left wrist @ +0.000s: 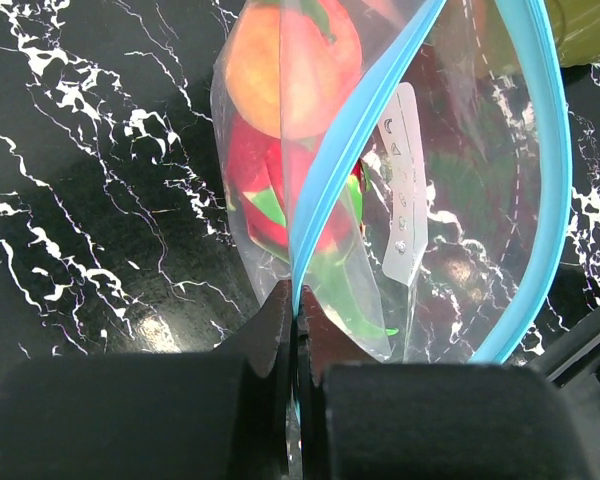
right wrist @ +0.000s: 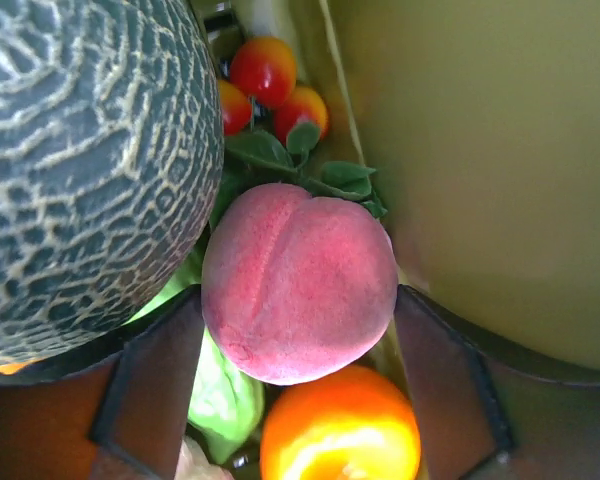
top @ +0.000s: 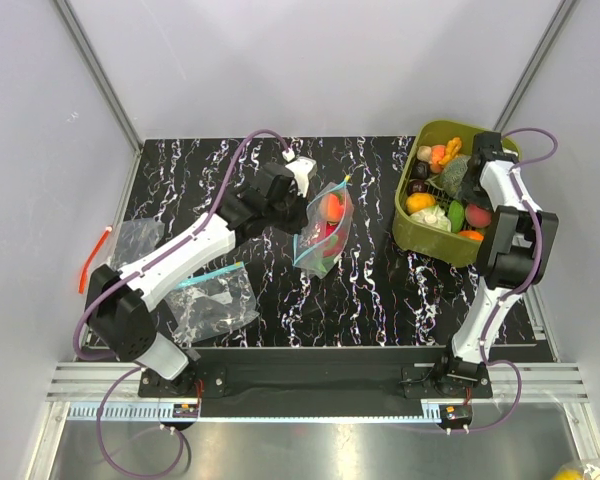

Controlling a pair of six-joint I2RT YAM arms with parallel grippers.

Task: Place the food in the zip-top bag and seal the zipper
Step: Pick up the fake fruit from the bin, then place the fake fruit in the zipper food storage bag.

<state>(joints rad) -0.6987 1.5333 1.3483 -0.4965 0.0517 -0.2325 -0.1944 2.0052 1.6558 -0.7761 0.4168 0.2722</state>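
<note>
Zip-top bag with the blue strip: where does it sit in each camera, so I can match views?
Top external: zip-top bag at table centre, held by the left claw.
Left wrist: fills centre and right; claw shut on its zipper at the bottom.
Right wrist: not in it; right claw is open around a peach.
Shared landmark: olive-green tub, top external right side, and its wall in right wrist.

The left arm stretches from its base at the near left corner diagonally toward the middle of the bench. The left gripper has its 2 fingers pressed together on a blue strip. The right arm folds at the elbow. The right gripper points down, its fingers wide apart and touching a peach on both sides.
</note>
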